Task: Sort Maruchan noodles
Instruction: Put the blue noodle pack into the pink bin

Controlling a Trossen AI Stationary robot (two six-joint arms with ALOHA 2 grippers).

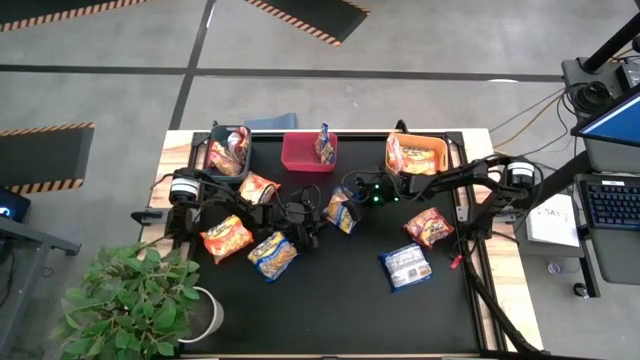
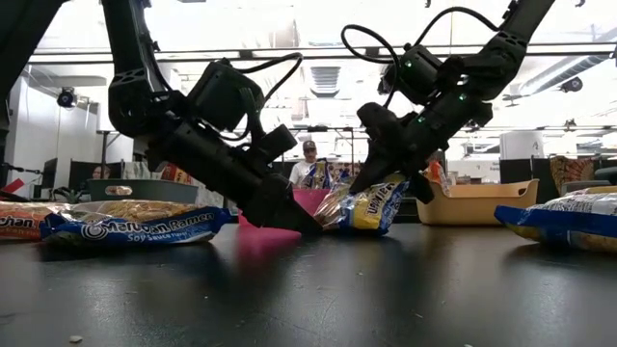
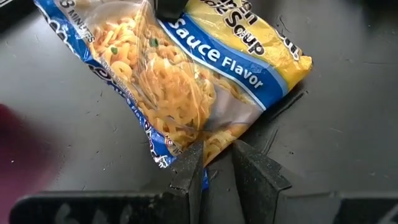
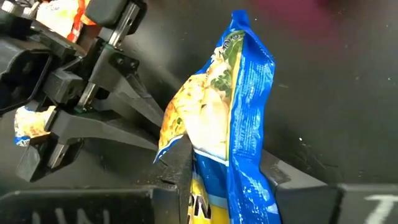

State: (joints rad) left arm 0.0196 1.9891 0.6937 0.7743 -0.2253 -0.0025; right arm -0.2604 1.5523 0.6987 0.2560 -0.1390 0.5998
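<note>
A blue-and-yellow Maruchan noodle packet [image 1: 342, 212] [image 2: 362, 207] stands on edge at the table's middle, between both grippers. My right gripper [image 1: 347, 203] [image 4: 227, 177] comes from the right and is shut on it. My left gripper [image 1: 322, 224] [image 3: 214, 167] reaches in from the left and is slightly open at its near corner. Other packets lie flat on the black mat: two orange ones [image 1: 258, 187] [image 1: 227, 238], a blue-and-yellow one [image 1: 273, 255], a red-orange one [image 1: 428, 227] and a silver-white and blue one [image 1: 405, 265]. My left gripper's two fingertips are apart at the packet's crimped end corner [image 3: 207, 154]. The fingers slant down from the table's left [image 2: 289, 217], with their tips at the mat. My right gripper holds the packet's opposite end [image 4: 214, 158] between its two fingers [image 4: 180, 171], coming from above and the right. The packet stands on its long edge, tilted. Whether its lower edge [image 2: 357, 229] touches the mat I cannot tell.
Three bins line the far edge: a dark grey one [image 1: 243, 133] holding packets, a red one [image 1: 300, 160] with one packet upright, an orange one [image 1: 435, 152] with a packet. A potted plant [image 1: 130, 300] stands at the near left corner. A person [image 2: 308, 164] sits beyond the table.
</note>
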